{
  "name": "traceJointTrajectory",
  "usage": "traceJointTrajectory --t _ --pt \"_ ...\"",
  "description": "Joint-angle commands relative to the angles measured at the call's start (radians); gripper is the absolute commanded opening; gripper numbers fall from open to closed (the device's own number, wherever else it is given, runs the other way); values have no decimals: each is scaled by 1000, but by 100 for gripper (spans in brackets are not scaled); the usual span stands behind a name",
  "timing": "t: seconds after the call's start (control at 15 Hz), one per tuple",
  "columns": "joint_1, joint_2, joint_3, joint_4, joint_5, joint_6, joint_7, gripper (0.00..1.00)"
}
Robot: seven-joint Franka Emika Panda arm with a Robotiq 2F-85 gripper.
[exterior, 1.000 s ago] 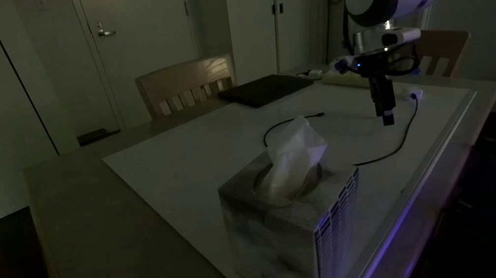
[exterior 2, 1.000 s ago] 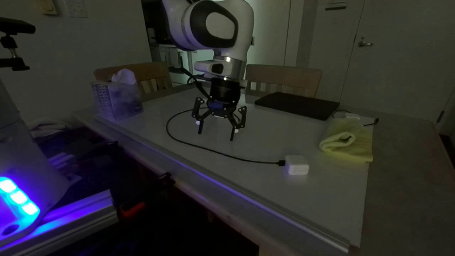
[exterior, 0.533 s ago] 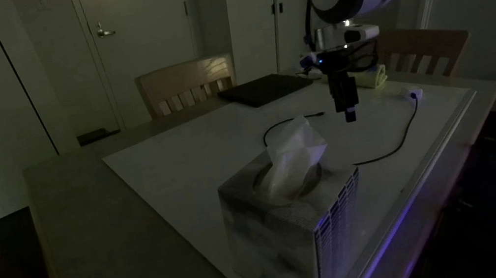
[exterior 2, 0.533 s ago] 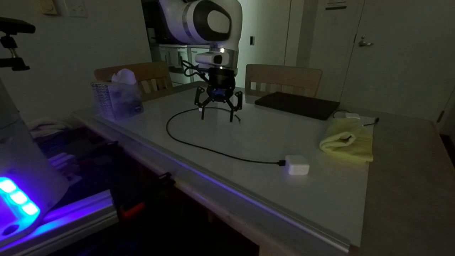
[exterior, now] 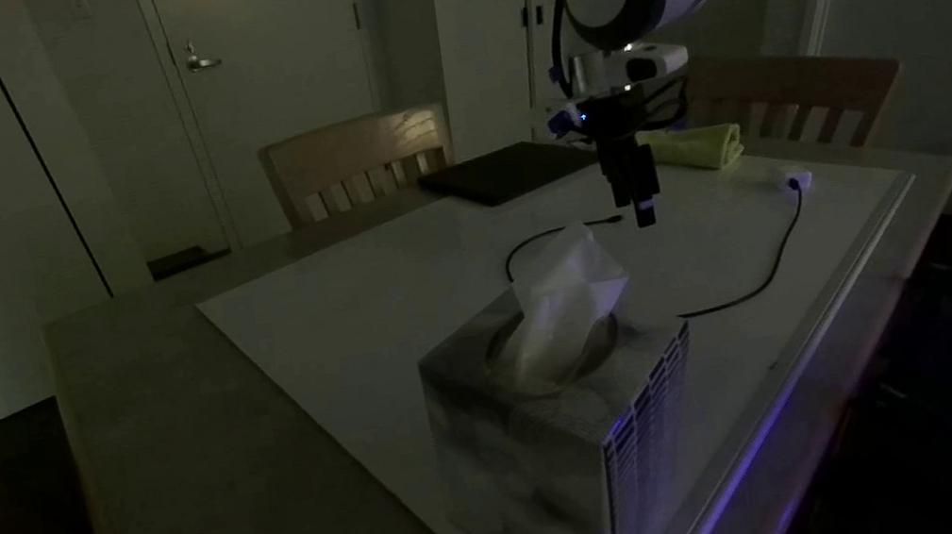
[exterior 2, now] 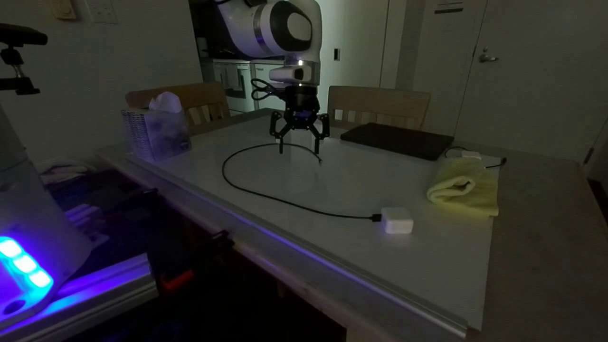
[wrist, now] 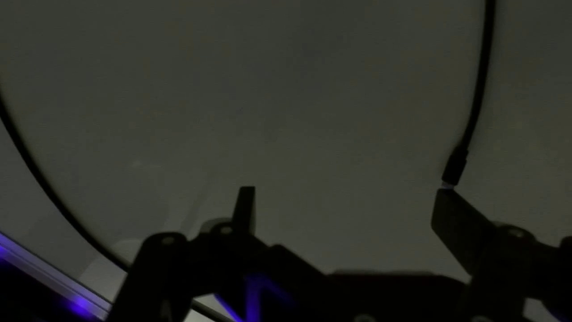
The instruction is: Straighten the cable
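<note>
The thin black cable (exterior 2: 304, 207) lies on the white board in a wide open loop. One end is plugged into a white charger block (exterior 2: 397, 221); the loose end has a small connector. In the wrist view that connector (wrist: 455, 166) appears just beyond the tip of the right-hand finger (wrist: 460, 223), whose tip covers its very end. Another stretch of the cord curves along the left of that view. My gripper (exterior 2: 299, 148) hangs above the board near the loose end, jaws wide apart, holding nothing. The tissue box hides part of the loop in an exterior view.
A tissue box (exterior: 552, 446) stands on the board, with a tissue sticking up. A flat black laptop-like slab (exterior 2: 396, 140) and a folded yellow cloth (exterior 2: 463, 187) lie at the board's edges. Chairs (exterior: 358, 157) surround the table.
My gripper has moved across the board, away from the charger block's side and toward the cable's loose end. It stays open. The cable has not moved.
</note>
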Motion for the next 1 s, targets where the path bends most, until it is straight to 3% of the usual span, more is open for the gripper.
traceJointTrajectory --t 0.0,0.53,0.93 --pt "14 6 -20 5 -12 45 58 100" --pt "-24 -3 -8 -29 0 189 -67 100" --pt "-6 17 -38 -39 -9 234 -60 100"
